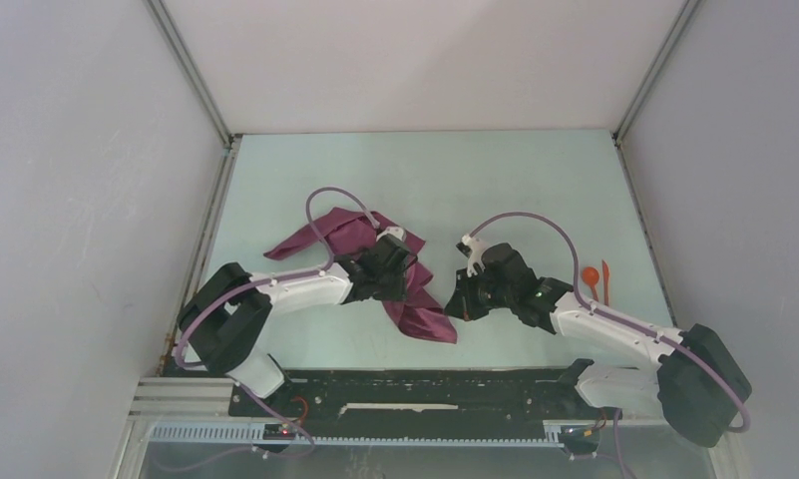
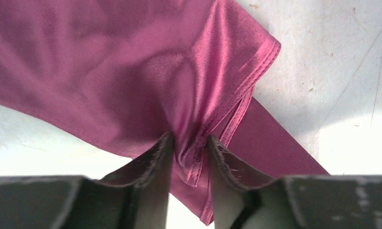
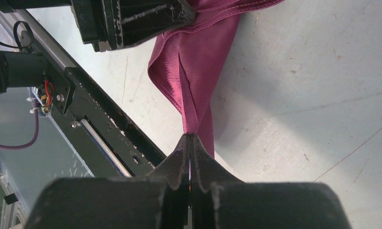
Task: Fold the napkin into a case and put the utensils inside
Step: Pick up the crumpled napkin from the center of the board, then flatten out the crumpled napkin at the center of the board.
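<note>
The right gripper [image 3: 189, 138] presses its fingers together on a thin corner of the napkin [image 3: 198, 62]. The left gripper [image 2: 190, 143] is closing its narrow fingers on a bunched hem. The cloth looks light, limp and slick, and is probably best held at hems and corners. It lies crumpled between the arms. Only the top view shows the utensils [image 1: 597, 277], well apart at the right.

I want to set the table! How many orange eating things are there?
2. The orange spoon lies near the right edge of the table; the slim orange piece lies just right of it. The crumpled napkin could hide more.
</note>
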You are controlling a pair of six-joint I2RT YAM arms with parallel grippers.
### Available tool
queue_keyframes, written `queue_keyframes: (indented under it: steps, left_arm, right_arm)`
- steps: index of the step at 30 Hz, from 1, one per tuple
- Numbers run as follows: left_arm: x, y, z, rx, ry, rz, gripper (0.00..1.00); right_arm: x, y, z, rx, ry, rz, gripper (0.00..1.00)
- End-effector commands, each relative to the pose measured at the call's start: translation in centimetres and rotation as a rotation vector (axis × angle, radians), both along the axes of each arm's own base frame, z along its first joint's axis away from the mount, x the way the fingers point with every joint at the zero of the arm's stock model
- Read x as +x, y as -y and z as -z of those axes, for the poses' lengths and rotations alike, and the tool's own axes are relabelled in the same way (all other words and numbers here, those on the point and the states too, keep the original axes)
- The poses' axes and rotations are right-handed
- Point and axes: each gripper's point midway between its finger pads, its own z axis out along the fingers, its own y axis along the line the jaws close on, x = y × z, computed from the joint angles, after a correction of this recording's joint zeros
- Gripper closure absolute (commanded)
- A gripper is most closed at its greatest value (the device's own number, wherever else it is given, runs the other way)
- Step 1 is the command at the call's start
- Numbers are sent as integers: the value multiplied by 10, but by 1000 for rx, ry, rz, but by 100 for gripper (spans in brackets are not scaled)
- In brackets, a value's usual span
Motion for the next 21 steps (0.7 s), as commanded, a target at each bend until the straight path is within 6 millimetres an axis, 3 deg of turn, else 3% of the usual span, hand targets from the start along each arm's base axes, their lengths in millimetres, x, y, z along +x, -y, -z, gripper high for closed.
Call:
queue_keyframes:
  steps: [1,6,10,18,21]
  left_arm:
    - [22,6,-29,8,111,-5,67]
    - [33,-14,-57,71,208,-44,92]
    - [38,-36,-94,119,292,-84,99]
    - [24,-67,-180,50,444,-110,100]
    - [13,-78,-193,36,455,-110,100]
  right_arm:
    - [5,2,-8,19,30,24,100]
    - [8,10,-9,-6,50,52,100]
    - [21,33,-10,-80,78,157,100]
    - [31,96,-28,-338,141,349,100]
    - [33,98,-49,-299,156,395,100]
